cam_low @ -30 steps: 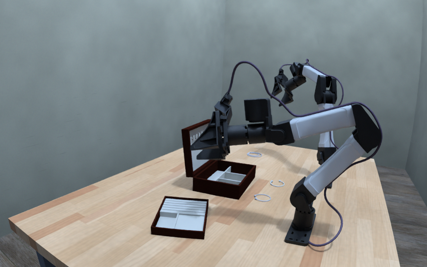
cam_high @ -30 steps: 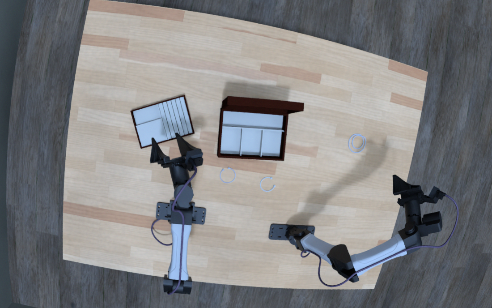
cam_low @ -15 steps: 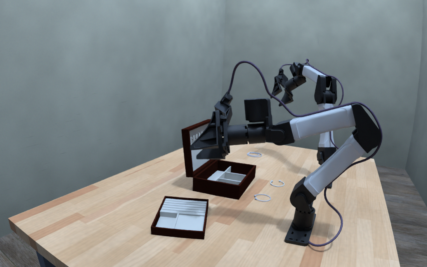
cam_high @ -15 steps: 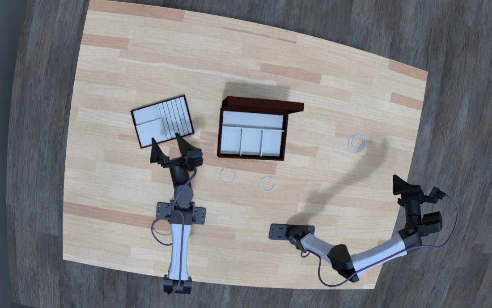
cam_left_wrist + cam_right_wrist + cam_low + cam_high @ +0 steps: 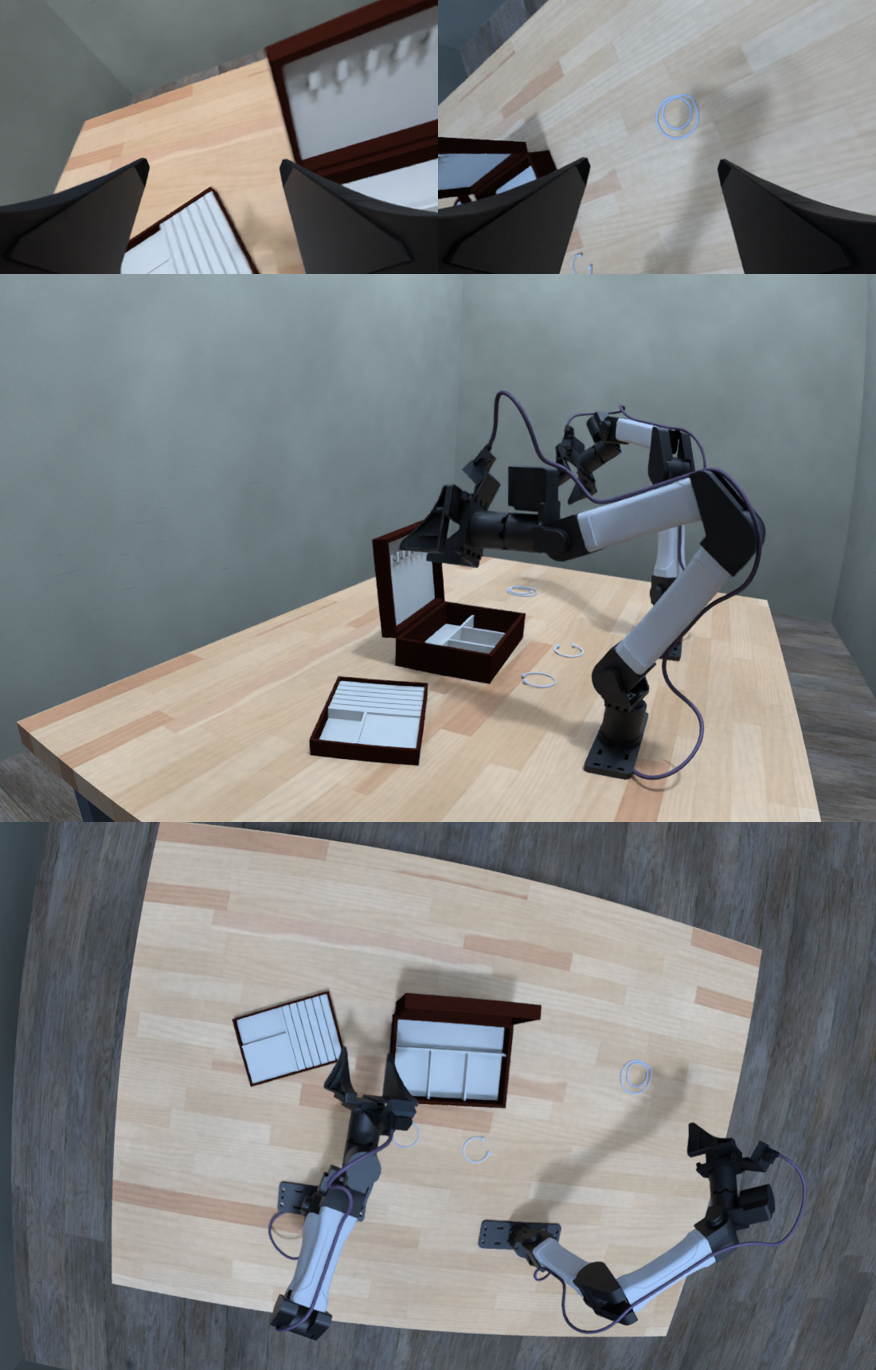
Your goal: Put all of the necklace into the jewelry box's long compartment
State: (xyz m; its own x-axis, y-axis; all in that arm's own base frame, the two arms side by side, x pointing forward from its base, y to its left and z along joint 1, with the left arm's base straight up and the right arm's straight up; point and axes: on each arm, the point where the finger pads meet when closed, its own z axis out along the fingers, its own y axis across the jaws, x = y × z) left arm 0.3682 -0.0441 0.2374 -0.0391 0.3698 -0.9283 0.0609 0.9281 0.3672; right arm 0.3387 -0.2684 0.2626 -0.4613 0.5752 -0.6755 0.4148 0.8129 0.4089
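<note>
Both the left gripper [image 5: 366,1058] [image 5: 423,548] [image 5: 214,162] and right gripper [image 5: 709,1133] [image 5: 654,162] have fingers spread apart, while the coiled necklace [image 5: 622,1078] [image 5: 508,591] [image 5: 657,119] lies toward the table's right edge [image 5: 742,1061] in the top view, outside the jewelry box [image 5: 507,1080] [image 5: 442,663] [image 5: 482,146].

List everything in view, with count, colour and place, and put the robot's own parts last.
Jewelry box: one, dark red-brown with pale lining, lid raised, mid-table.
Necklace: one, pale blue-white, coiled on the table beyond the box's right arm side.
Bangles: two, pale blue-white, open-ended, on the table in front of the box.
Tray: one, dark red-brown with pale lining, left arm side of the box.
Table: one, light wood, under everything.
Arms: two, black and pale grey, mounted at the table's near side.
Left gripper: black, open, raised near box and tray.
Right gripper: black, open, raised at the table's right arm side.
</note>
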